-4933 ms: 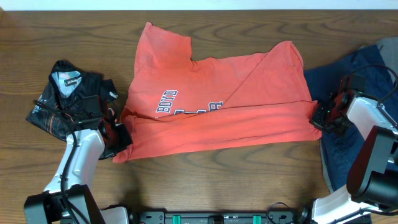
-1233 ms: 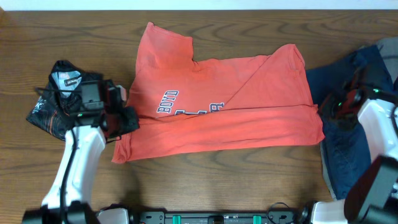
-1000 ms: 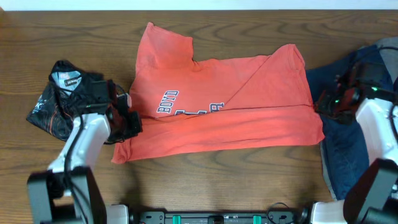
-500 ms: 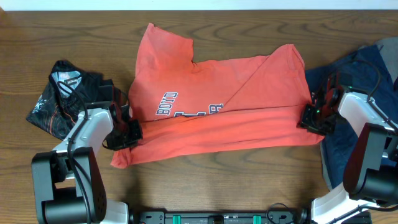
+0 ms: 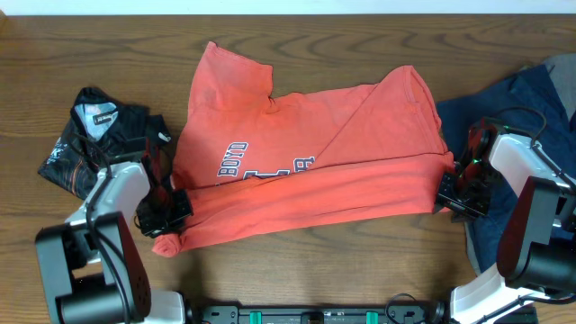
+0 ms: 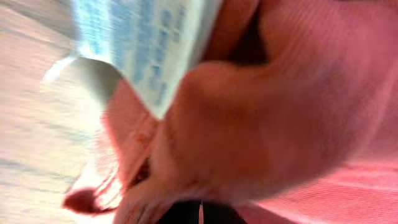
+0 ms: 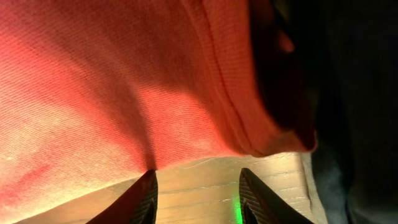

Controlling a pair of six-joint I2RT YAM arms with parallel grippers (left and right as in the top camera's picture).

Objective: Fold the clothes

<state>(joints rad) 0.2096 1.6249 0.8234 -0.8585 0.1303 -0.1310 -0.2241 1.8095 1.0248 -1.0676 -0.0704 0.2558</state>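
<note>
T-shirt (image 5: pixel 315 171): coral-red, spread across the middle of the wooden surface (image 5: pixel 72 54). One long band is folded over its near side, and a diagonal crease crosses its right half.
Lettering (image 5: pixel 236 162): dark, on the T-shirt's left half. Its lower row is partly covered by the folded band.
Black garment (image 5: pixel 90 144): crumpled, with white print. It lies left of the T-shirt and does not touch it.
Navy garment (image 5: pixel 531 99): right of the T-shirt, partly beyond the frame edge and under the right arm.
Left end effector (image 5: pixel 166 211): at the T-shirt's near-left corner, where the cloth bunches into a small lump. The left wrist view is blurred and filled with red fabric and a white care label (image 6: pixel 137 43) with blue print. The dark fingertips show at the bottom edge, closed on the fabric.
Right end effector (image 5: pixel 457 192): at the T-shirt's near-right corner. In the right wrist view its two dark fingertips (image 7: pixel 146 193) are spread apart with bare wood between them. The T-shirt's stitched hem lies just beyond them, and nothing is held.
</note>
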